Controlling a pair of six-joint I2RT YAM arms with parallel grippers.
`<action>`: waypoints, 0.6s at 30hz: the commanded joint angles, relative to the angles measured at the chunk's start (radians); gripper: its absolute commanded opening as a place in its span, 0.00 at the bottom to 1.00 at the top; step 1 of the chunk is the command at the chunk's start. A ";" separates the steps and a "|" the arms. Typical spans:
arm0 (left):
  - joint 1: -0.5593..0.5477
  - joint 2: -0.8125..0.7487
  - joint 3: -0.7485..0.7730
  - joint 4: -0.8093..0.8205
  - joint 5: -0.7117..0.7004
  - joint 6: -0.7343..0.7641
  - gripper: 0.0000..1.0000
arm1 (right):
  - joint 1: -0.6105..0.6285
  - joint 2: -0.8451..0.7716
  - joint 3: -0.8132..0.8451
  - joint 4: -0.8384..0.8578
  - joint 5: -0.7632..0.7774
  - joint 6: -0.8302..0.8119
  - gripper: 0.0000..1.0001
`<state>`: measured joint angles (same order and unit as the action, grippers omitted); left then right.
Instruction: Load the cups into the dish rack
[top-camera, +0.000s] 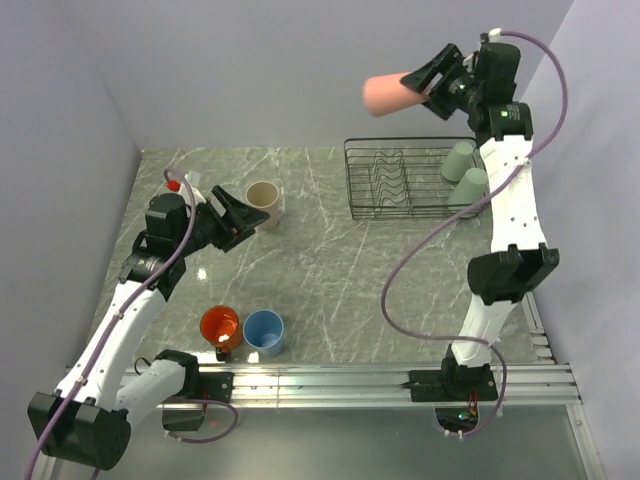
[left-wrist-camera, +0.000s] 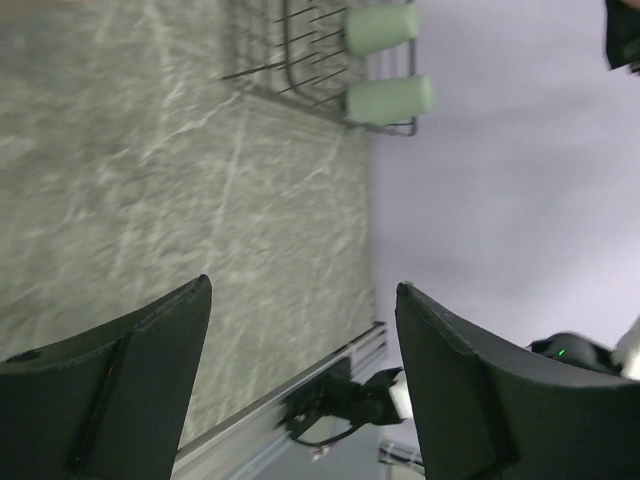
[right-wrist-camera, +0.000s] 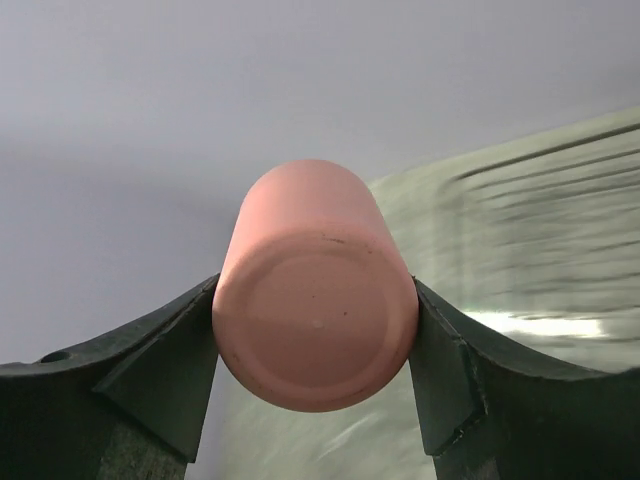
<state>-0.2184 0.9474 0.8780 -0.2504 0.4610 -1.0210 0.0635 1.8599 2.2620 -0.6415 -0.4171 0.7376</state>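
Right fingers (right-wrist-camera: 455, 375) clench the salmon pink cup (right-wrist-camera: 315, 290) on its side, high in the overhead frame's upper right, above the dish rack (top-camera: 400, 178); left fingers (left-wrist-camera: 130, 400) gape, holding nothing. Judged mid-carry: next, lower it beside the green cups (top-camera: 462, 160). No writing legible.

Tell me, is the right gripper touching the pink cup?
Touching. The right wrist view shows the right gripper clamping the pink cup, both fingers against its sides.

Black wire dish rack (top-camera: 400, 213) sits far right, two pale green plastic cups (top-camera: 459, 160) in its right end and a salmon pink plastic cup (top-camera: 390, 94) aloft near it. Beige plastic cup (top-camera: 264, 203) stands to the rack's left. Nearer, orange plastic mug (top-camera: 219, 326) sits just left of light blue plastic tumbler (top-camera: 263, 332).
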 joint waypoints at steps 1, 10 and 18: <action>0.002 -0.039 0.056 -0.194 -0.067 0.111 0.79 | -0.016 0.117 0.183 -0.325 0.383 -0.254 0.00; 0.002 -0.036 0.122 -0.299 -0.105 0.099 0.76 | -0.030 0.240 0.145 -0.296 0.708 -0.317 0.00; 0.002 -0.101 0.119 -0.391 -0.157 0.072 0.74 | -0.037 0.366 0.197 -0.265 0.775 -0.339 0.00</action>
<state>-0.2184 0.8913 0.9672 -0.5922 0.3393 -0.9394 0.0319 2.2070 2.4092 -0.9447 0.2813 0.4232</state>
